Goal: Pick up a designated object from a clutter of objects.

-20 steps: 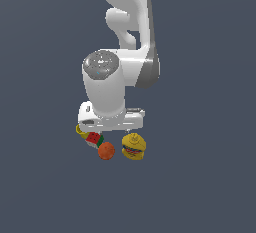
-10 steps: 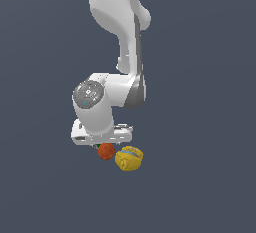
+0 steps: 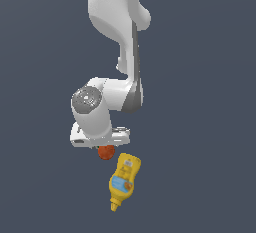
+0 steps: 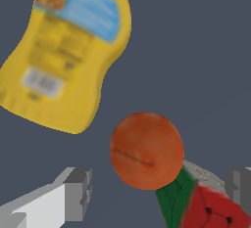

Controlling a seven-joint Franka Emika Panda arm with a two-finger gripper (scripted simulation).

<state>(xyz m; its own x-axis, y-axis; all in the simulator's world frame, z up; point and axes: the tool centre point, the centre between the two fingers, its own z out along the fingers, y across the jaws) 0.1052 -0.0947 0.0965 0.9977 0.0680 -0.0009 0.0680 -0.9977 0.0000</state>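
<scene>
Risk: the puzzle cube (image 4: 206,203) sits touching the orange-red ball (image 4: 146,149), right in the path of one finger; I'd guess that finger could land on the cube, not the ball, and shove both aside or pinch the cube too.
Risk 2: a round ball may roll out if the fingers close off-centre.
Gripper (image 4: 159,193): spread wide, holding nothing; 2 fingertips (image 4: 78,193) show, one on each side.
Ball to gripper: between the fingers, a bit ahead of the tips, nearer the finger away from the cube.
Ball to mustard bottle (image 4: 63,51): near it, a narrow gap between.
Exterior view: ball (image 3: 105,152) peeks from under the gripper, bottle (image 3: 124,179) lying just beside.
</scene>
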